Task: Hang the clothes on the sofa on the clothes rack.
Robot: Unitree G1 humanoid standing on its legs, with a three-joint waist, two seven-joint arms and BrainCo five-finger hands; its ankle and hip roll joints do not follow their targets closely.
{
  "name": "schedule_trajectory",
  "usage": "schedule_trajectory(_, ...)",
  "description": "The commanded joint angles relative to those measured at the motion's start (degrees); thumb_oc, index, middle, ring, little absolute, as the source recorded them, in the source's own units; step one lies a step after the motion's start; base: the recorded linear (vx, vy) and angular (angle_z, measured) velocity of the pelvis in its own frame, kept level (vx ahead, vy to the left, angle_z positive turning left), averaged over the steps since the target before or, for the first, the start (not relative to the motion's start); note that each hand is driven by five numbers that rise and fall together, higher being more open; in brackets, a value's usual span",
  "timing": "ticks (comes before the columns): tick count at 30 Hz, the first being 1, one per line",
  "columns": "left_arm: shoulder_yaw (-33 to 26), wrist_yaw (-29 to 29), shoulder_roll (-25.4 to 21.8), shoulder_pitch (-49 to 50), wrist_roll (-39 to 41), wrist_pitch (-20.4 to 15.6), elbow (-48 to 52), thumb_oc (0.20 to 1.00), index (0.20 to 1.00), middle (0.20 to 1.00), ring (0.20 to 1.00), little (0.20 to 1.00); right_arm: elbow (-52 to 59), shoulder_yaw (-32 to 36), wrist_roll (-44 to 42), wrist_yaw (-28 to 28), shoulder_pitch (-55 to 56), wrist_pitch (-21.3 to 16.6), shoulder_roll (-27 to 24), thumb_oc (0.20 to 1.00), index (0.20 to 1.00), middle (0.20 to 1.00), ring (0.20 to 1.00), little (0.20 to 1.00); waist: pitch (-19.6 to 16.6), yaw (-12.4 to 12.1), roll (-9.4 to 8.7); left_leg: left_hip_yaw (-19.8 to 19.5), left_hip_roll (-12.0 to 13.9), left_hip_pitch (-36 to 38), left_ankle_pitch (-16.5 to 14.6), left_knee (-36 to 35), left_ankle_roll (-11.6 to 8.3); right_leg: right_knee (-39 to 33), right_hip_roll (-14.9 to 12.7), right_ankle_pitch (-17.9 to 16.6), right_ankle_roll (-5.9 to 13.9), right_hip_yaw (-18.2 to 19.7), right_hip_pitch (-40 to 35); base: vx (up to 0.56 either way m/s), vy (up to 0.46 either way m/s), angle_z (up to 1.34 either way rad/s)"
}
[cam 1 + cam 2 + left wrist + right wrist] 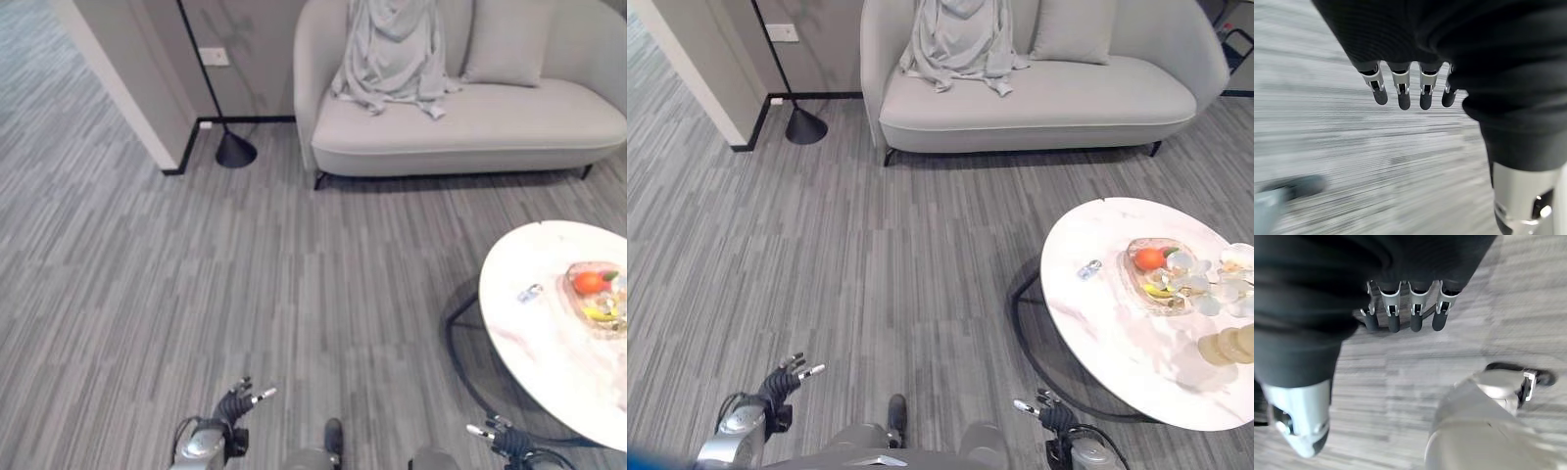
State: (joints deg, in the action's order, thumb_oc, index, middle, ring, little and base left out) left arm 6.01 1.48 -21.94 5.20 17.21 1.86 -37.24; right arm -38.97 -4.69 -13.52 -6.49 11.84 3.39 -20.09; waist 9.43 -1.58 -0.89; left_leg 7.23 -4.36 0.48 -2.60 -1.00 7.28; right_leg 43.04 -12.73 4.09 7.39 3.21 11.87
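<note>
1. Left eye view, main item: a pale grey, soft fabric garment (392,54) draped over the backrest of a light grey, rounded upholstered sofa (490,127). Its lower folds spill onto the seat cushion at the sofa's left end.
2. Handling judgement: the garment looks light, limp and non-fragile. It will sag and trail when lifted, and it is unlikely to slip from a firm pinch. The bunched upper part at the backrest seems the best place to take hold, so the rest hangs free.
3. Left hand (1400,90): low at the lower left, over the floor, well apart from the sofa. Fingers straight and spread, holding nothing.
4. Right hand (1403,316): low at the lower right, near the worktop's edge. Fingers extended side by side, empty.
5. Grey square cushion (505,44): propped against the backrest, right of the garment.
6. Round white marble-pattern worktop (1097,323): stands at the right, apart from the sofa. It carries a shallow glass dish of fruit (1156,274), including one orange piece, and a small clear object I cannot identify.
7. Black floor lamp with cone-shaped base (235,150): stands left of the sofa, by the wall corner.
8. Floor: grey striped wood-look floor (196,274), open between the hands and the sofa.
9. Task status, judged: garment untouched. An approach to the sofa comes first.
</note>
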Motion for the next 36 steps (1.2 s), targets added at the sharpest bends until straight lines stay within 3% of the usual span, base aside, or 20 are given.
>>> schedule_trajectory(1,-0.40,0.44,-1.48,1.46,-1.01,-1.26,2.13,1.000,1.000,1.000,1.000,1.000,2.56,0.37,-0.28,0.53,-1.79,-1.31,-1.22,1.000,1.000,1.000,1.000,1.000,1.39,1.66,1.93,-1.64,1.80,-1.16,1.98,-2.45,-4.04,-11.65,1.57,-9.27,-1.83,-7.09,-5.36,0.54,0.127,-0.27)
schedule_trajectory(3,-0.26,0.27,-1.36,1.08,-1.19,-1.24,2.02,1.000,1.000,1.000,1.000,1.000,2.67,0.65,-0.63,0.79,-1.87,-1.21,-1.10,1.000,1.000,1.000,1.000,1.000,2.10,3.27,2.38,-2.20,1.92,2.49,0.07,-3.23,-4.38,-17.65,3.23,-5.35,-1.87,-9.71,-2.33,0.36,0.002,-0.06)
schedule_trajectory(5,0.06,-0.02,-1.15,1.00,-1.44,-1.22,1.70,1.000,1.000,1.000,1.000,1.000,2.95,1.08,-1.14,0.96,-1.78,-1.16,-1.09,1.000,1.000,1.000,1.000,1.000,2.46,4.58,2.42,-2.97,1.54,4.88,-1.33,-3.87,-4.83,-22.96,4.72,-5.20,-1.22,-10.33,-0.90,0.40,-0.052,0.28)
schedule_trajectory(6,0.31,-0.04,-0.93,0.71,-2.13,-1.24,1.95,1.000,1.000,1.000,1.000,1.000,2.99,1.68,-2.03,1.25,-1.18,-1.18,-0.73,1.000,1.000,1.000,1.000,1.000,2.68,6.43,1.67,-3.81,0.56,7.32,-3.04,-4.00,-5.62,-32.89,7.00,-6.75,0.42,-9.57,0.82,0.64,-0.109,0.51)
schedule_trajectory(8,0.19,-0.18,-0.73,0.47,-2.70,-1.41,2.13,1.000,1.000,1.000,1.000,1.000,3.05,2.17,-2.45,1.39,-0.55,-1.14,-0.47,1.000,1.000,1.000,1.000,1.000,2.99,7.37,1.58,-4.54,0.46,9.62,-4.78,-4.00,-6.23,-38.01,7.96,-8.44,1.38,-9.65,0.77,0.48,-0.095,0.70)
schedule_trajectory(10,-0.50,-0.27,-0.25,0.98,-3.80,-1.50,2.99,1.000,1.000,1.000,1.000,1.000,3.27,3.27,-2.28,1.46,1.03,-1.05,-0.09,1.000,1.000,1.000,1.000,1.000,2.73,8.96,1.05,-5.56,0.60,14.45,-8.20,-4.00,-7.94,-47.60,8.56,-12.13,3.53,-14.09,4.20,0.50,-0.116,0.92)
schedule_trajectory(14,-1.40,-0.24,-0.16,2.38,-5.50,-1.70,4.04,1.000,1.000,1.000,1.000,1.000,4.25,4.36,-1.12,1.50,3.05,-0.82,-0.76,1.000,1.000,1.000,1.000,1.000,1.28,10.35,0.60,-6.87,1.55,19.22,-11.96,-4.00,-9.20,-48.04,7.92,-14.09,3.77,-20.22,5.69,0.58,-0.221,0.55)
schedule_trajectory(17,-0.89,-0.13,0.49,2.15,-6.31,-1.57,3.65,1.000,1.000,1.000,1.000,1.000,4.06,4.97,-1.51,1.20,4.28,-0.95,-1.55,1.000,1.000,1.000,1.000,1.000,-0.42,10.80,1.84,-7.15,5.08,21.07,-10.26,-3.90,-10.36,-48.04,9.92,-14.96,1.82,-17.83,2.34,0.47,-0.231,0.41)
schedule_trajectory(20,-0.48,0.16,0.72,2.26,-4.55,-1.60,4.37,1.000,1.000,1.000,1.000,1.000,3.54,4.98,-2.41,0.53,3.95,-1.16,-2.65,1.000,1.000,1.000,1.000,1.000,-1.10,11.32,3.79,-7.45,9.10,17.92,-2.13,6.36,-13.06,-47.07,12.45,-13.30,-0.97,-15.14,-0.51,0.40,-0.245,0.17)
schedule_trajectory(21,-0.49,0.16,0.68,2.26,-4.55,-1.60,4.37,1.000,1.000,1.000,1.000,1.000,3.53,4.96,-2.41,0.53,3.94,-1.15,-2.62,1.000,1.000,1.000,1.000,1.000,-1.24,11.47,3.54,-7.65,8.84,17.67,-1.91,6.32,-13.01,-47.06,12.13,-13.37,-0.94,-15.19,-0.33,0.30,-0.180,-0.07)
schedule_trajectory(23,-0.27,0.52,0.66,2.55,-3.29,-1.16,4.10,1.000,1.000,1.000,1.000,1.000,3.50,4.80,-3.63,0.25,3.24,-1.36,-3.24,1.000,1.000,1.000,1.000,1.000,-0.64,11.44,3.63,-7.44,9.95,13.69,6.51,17.70,-13.56,-46.14,13.41,-11.05,-3.38,-12.36,-2.85,0.40,-0.283,-0.06)
schedule_trajectory(24,-0.52,0.35,0.70,2.62,-3.49,-0.78,3.60,1.000,1.000,1.000,1.000,1.000,3.55,4.53,-4.28,0.37,2.31,-1.36,-3.63,1.000,1.000,1.000,1.000,1.000,0.44,10.36,2.91,-6.96,10.19,8.89,12.41,29.98,-13.29,-46.61,14.40,-9.11,-5.58,-10.00,-6.14,0.51,-0.421,-0.08)
schedule_trajectory(26,-1.06,0.15,0.67,3.23,-3.58,-0.41,3.13,1.000,1.000,1.000,1.000,1.000,3.42,4.47,-4.92,0.94,1.11,-1.26,-4.02,1.000,1.000,1.000,1.000,1.000,1.49,8.51,0.90,-4.94,10.35,3.55,12.84,39.42,-11.52,-46.96,14.19,-7.26,-7.32,-6.83,-9.28,0.52,-0.416,-0.59)
schedule_trajectory(27,-1.30,0.31,0.85,4.07,-3.05,-0.31,3.61,1.000,1.000,1.000,1.000,1.000,3.39,4.86,-5.41,1.88,0.42,-1.27,-4.75,1.000,1.000,1.000,1.000,1.000,2.19,6.66,-0.11,-1.97,10.43,-1.70,8.56,41.08,-9.80,-47.24,13.81,-5.60,-7.61,-4.97,-12.37,0.73,-0.326,-0.97)
schedule_trajectory(28,-1.19,0.51,1.07,4.94,-2.62,-0.01,3.70,1.000,1.000,1.000,1.000,1.000,3.62,5.56,-5.56,2.49,0.46,-1.13,-5.16,1.000,1.000,1.000,1.000,1.000,3.31,4.66,-0.68,0.24,9.21,-8.81,3.85,33.15,-8.82,-47.41,13.03,-4.15,-6.93,-2.95,-16.76,0.61,-0.230,-0.84)
schedule_trajectory(29,-1.20,0.51,1.04,4.93,-2.62,-0.01,3.70,1.000,1.000,1.000,1.000,1.000,3.62,5.55,-5.55,2.49,0.44,-1.12,-5.13,1.000,1.000,1.000,1.000,1.000,3.14,4.65,-0.92,0.35,8.96,-8.81,4.23,32.70,-8.78,-47.43,12.79,-4.22,-6.90,-2.92,-16.56,0.61,-0.051,-0.20)
schedule_trajectory(30,-0.83,0.48,1.06,5.11,-3.09,-0.15,3.25,1.000,1.000,1.000,1.000,1.000,3.78,6.04,-5.48,2.79,0.91,-1.26,-5.72,1.000,1.000,1.000,1.000,1.000,3.54,3.87,-0.45,0.70,7.81,-10.65,3.95,20.41,-9.21,-47.57,12.97,-2.91,-6.07,-2.88,-18.96,0.39,0.018,-0.26)
schedule_trajectory(32,-0.93,0.38,1.25,5.08,-3.68,-0.39,3.20,1.000,1.000,1.000,1.000,1.000,3.29,6.39,-5.21,3.53,1.13,-1.69,-5.96,1.000,1.000,1.000,1.000,1.000,3.33,2.85,0.63,0.62,5.91,-11.67,8.31,5.72,-10.30,-48.04,14.28,-1.61,-5.44,-2.54,-21.45,0.48,-0.010,-0.41)
schedule_trajectory(34,-1.07,0.26,1.60,4.92,-3.39,-0.54,3.08,1.000,1.000,1.000,1.000,1.000,3.06,6.49,-4.72,4.14,1.14,-1.97,-5.81,1.000,1.000,1.000,1.000,1.000,3.20,1.96,1.37,0.82,4.56,-13.48,9.81,-2.48,-10.76,-48.04,15.34,-0.33,-5.29,-1.62,-23.80,0.43,-0.048,-0.38)
schedule_trajectory(36,-1.57,0.21,2.03,5.26,-3.44,-0.63,2.65,1.000,1.000,1.000,1.000,1.000,2.35,6.38,-3.68,4.26,0.92,-1.99,-5.43,1.000,1.000,1.000,1.000,1.000,2.72,1.41,1.67,2.51,4.64,-16.65,9.68,-4.00,-11.04,-48.04,15.73,1.76,-5.12,0.26,-27.04,0.49,-0.015,-0.73)
